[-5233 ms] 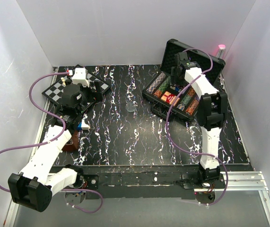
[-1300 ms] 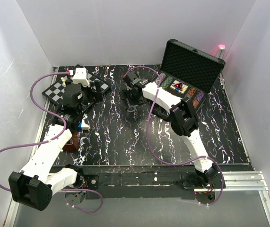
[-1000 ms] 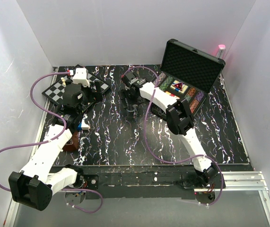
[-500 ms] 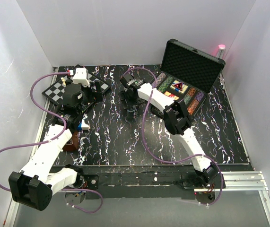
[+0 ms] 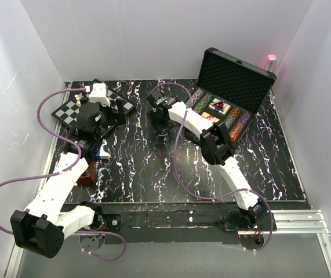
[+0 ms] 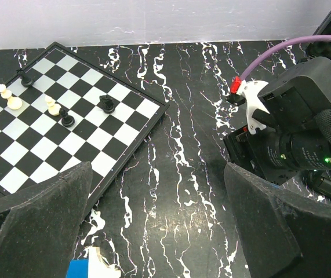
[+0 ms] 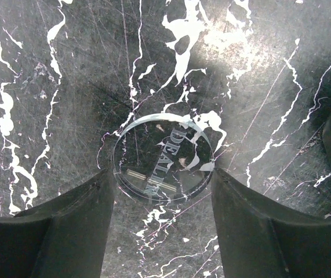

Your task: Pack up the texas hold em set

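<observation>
The black briefcase [image 5: 235,78] stands open at the back right, with rows of chips and a card box [image 5: 217,108] in its foam base. A clear round dealer disc [image 7: 163,157] lies flat on the marbled table. My right gripper [image 7: 162,174] is open, one finger on each side of the disc, close to its rim. From above, the right gripper [image 5: 163,127] is left of the case and hides the disc. My left gripper [image 6: 158,174] is open and empty over bare table by the chessboard; it also shows from above [image 5: 114,116].
A black-and-white chessboard [image 6: 66,124] with a few pieces lies at the back left. A small blue-white block [image 6: 90,269] sits near my left fingers. The right arm's wrist [image 6: 304,133] fills the right of the left wrist view. White walls enclose the table.
My right arm has swung from the briefcase to the middle of the table and settled over the clear disc. The left arm has not moved.
</observation>
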Robot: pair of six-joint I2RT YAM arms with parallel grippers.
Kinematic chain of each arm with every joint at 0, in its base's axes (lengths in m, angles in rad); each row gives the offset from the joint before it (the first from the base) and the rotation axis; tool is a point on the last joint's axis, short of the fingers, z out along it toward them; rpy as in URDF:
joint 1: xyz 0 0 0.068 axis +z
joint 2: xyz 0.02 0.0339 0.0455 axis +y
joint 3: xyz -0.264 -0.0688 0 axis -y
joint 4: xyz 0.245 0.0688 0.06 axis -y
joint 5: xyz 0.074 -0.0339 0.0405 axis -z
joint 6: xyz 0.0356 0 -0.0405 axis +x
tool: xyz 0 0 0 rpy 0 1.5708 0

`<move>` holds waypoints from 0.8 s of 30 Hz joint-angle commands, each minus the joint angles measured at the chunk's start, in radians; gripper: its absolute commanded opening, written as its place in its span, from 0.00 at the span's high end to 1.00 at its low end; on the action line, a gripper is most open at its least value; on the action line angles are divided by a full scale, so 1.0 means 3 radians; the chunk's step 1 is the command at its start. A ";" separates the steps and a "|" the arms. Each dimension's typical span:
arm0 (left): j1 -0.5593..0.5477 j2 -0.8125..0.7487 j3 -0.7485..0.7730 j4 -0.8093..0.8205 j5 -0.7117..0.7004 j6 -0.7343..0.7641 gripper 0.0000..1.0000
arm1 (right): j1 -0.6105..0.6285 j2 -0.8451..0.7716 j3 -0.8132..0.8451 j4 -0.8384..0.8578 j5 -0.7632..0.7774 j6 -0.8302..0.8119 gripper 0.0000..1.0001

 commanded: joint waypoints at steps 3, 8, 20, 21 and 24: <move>-0.0002 -0.0046 0.0035 -0.0024 -0.0005 0.0018 0.02 | 0.0046 0.0122 0.0048 -0.0092 0.0053 -0.0023 0.53; 0.0003 -0.0051 0.0035 -0.0019 -0.0015 0.0023 0.02 | 0.0046 -0.0046 -0.0019 0.0015 -0.0059 -0.0064 0.98; 0.0003 -0.0077 0.0030 -0.0024 -0.0041 0.0029 0.02 | -0.0052 -0.0752 -0.0116 0.0133 -0.0274 -0.0192 0.99; -0.0002 -0.0077 0.0025 -0.0019 -0.0046 0.0029 0.02 | -0.0052 -0.0803 -0.0151 0.0138 -0.0259 -0.0217 0.99; 0.0003 -0.0066 0.0030 -0.0019 -0.0041 0.0029 0.02 | -0.0062 -0.0946 -0.0233 0.0139 -0.0208 -0.0284 0.99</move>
